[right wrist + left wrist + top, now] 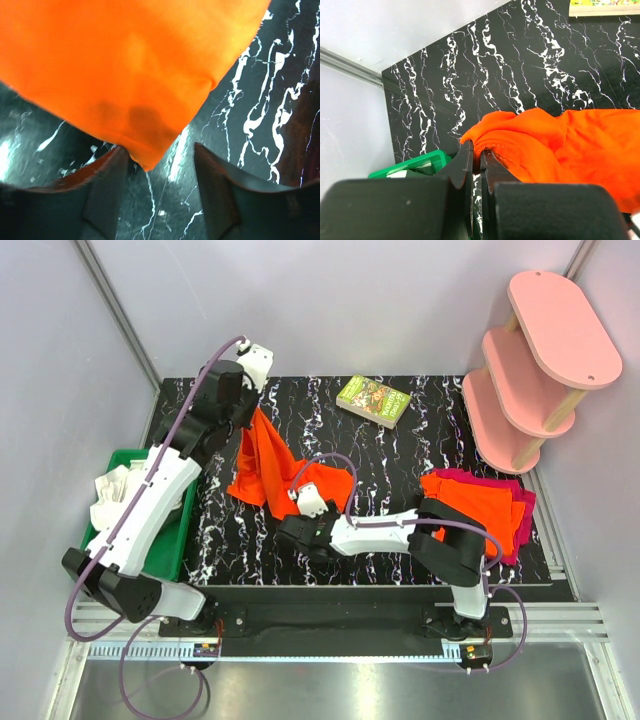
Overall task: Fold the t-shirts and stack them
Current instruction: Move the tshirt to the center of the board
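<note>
An orange t-shirt (pixel 272 465) hangs in a crumpled drape over the black marble table (pixel 400 455), lifted at its top edge. My left gripper (pixel 252 408) is shut on that hem; the left wrist view shows the stitched edge of the t-shirt (pixel 560 145) pinched between the fingers of the left gripper (pixel 476 150). My right gripper (pixel 285 525) is low at the shirt's near corner. In the right wrist view the cloth (pixel 135 65) tapers to a point between the open fingers of the right gripper (pixel 160 149), near the left one. Folded t-shirts (pixel 475 502), orange on magenta, lie stacked at the right.
A green bin (pixel 165 558) holding white cloth sits on the table at its left edge, under my left arm. A book (pixel 373 400) lies at the back centre. A pink three-tier shelf (pixel 540 360) stands at the back right corner.
</note>
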Available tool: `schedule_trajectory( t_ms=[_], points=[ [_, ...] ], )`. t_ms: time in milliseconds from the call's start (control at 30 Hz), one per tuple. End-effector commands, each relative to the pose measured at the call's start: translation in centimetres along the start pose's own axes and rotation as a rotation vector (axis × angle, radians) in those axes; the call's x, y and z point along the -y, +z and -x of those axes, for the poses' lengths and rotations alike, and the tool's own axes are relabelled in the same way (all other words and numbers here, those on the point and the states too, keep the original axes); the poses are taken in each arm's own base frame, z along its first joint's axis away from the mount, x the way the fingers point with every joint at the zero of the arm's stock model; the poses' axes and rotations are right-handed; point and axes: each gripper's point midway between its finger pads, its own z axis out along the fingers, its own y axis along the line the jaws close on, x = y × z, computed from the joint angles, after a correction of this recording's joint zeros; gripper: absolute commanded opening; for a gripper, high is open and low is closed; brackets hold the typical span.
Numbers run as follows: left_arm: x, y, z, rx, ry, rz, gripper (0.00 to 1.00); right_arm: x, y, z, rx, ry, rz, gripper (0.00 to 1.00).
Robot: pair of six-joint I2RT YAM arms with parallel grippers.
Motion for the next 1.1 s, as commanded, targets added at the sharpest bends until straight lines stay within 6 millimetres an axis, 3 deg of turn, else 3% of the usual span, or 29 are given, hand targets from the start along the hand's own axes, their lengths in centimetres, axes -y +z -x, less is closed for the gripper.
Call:
schedule_trajectory(
  t_ms=[0, 233, 333, 367, 400, 533, 667, 733, 833, 867, 933, 967, 1067],
  points=[
    [-1.3, -1.0, 1.7, 0.078, -0.04, 0.039, 0.0, 1.2, 0.8, 1.7, 0.041, 0.09, -0.061, 0.57],
    [-1.3, -1.0, 1.5, 0.075, -0.043, 0.037, 0.0, 1.9, 0.8, 1.6, 0.031, 0.111, -0.071, 0.37],
    [-1.3, -0.9, 1.3, 0.07, -0.047, 0.039, 0.0, 2.3, 0.5, 1.9, 0.04, 0.119, -0.075, 0.24],
    [-1.4, -1.1, 1.4, 0.074, -0.052, 0.04, 0.0, 2.6, 0.1, 2.2, 0.046, 0.127, -0.077, 0.07],
    [-1.4, -1.1, 1.3, 0.073, -0.052, 0.041, 0.0, 3.0, 0.0, 2.4, 0.058, 0.126, -0.092, 0.0],
    [-2.1, -1.5, 1.2, 0.077, -0.064, 0.059, 0.0, 5.3, -2.0, 4.4, 0.106, 0.145, -0.13, 0.0],
    [-3.3, -2.4, 1.4, 0.096, -0.078, 0.08, 0.0, 9.0, -6.0, 9.5, 0.234, 0.194, -0.16, 0.0],
    [-3.9, -2.9, 1.5, 0.106, -0.092, 0.093, 0.0, 10.5, -7.0, 10.9, 0.259, 0.192, -0.174, 0.0],
    [-5.0, -3.6, 1.9, 0.126, -0.105, 0.118, 0.0, 14.4, -10.3, 14.7, 0.343, 0.248, -0.221, 0.0],
    [-5.6, -4.3, 2.7, 0.151, -0.117, 0.131, 0.0, 16.8, -12.9, 17.4, 0.406, 0.327, -0.223, 0.0],
    [-7.3, -5.3, 3.6, 0.182, -0.144, 0.167, 0.0, 20.8, -15.5, 20.5, 0.463, 0.364, -0.249, 0.0],
    [-8.3, -6.4, 4.9, 0.221, -0.164, 0.187, 0.0, 23.3, -18.5, 23.1, 0.535, 0.436, -0.247, 0.0],
    [-10.8, -9.2, 7.2, 0.316, -0.21, 0.23, 0.0, 27.8, -24.0, 27.7, 0.674, 0.454, -0.281, 0.0]
  ],
)
